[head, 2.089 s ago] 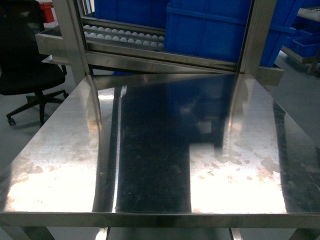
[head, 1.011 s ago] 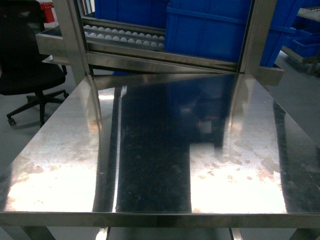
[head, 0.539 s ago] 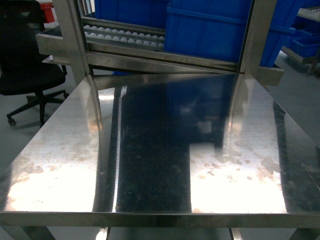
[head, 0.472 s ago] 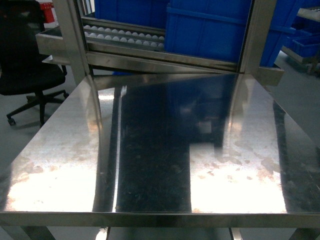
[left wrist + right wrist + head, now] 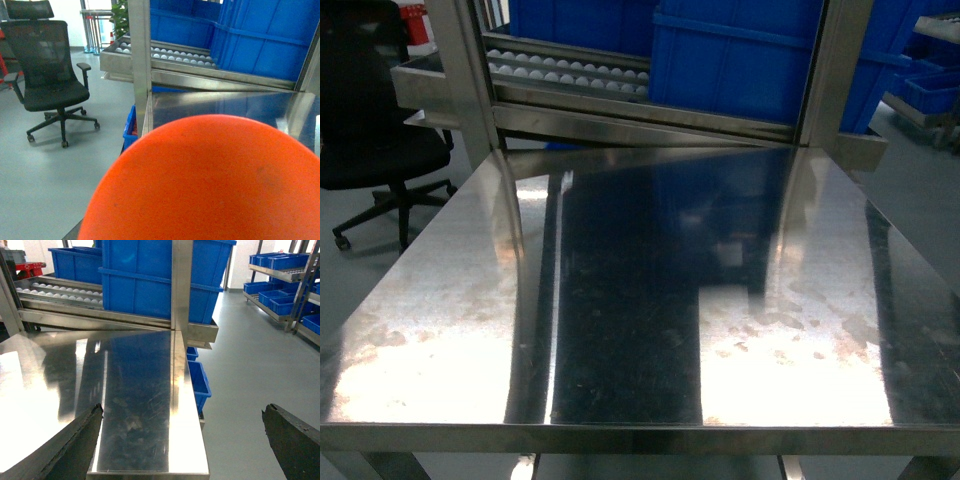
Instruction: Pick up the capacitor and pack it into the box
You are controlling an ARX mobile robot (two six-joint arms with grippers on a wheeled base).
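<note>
No capacitor and no box show in any view. The steel table (image 5: 620,300) lies bare in the head view, and neither arm appears there. In the right wrist view my right gripper (image 5: 182,409) is open, its two dark fingers (image 5: 75,445) spread wide above the table's near right corner (image 5: 190,440) with nothing between them. A smooth orange rounded surface (image 5: 210,180) fills the lower part of the left wrist view, very close to the camera. It hides the left jaws, and I cannot tell what it is.
Big blue bins (image 5: 750,60) and a roller rack (image 5: 570,72) stand behind steel posts at the table's far edge. A black office chair (image 5: 50,70) stands on the floor to the left. Small blue bins (image 5: 199,380) and blue-bin shelves (image 5: 280,270) are on the right.
</note>
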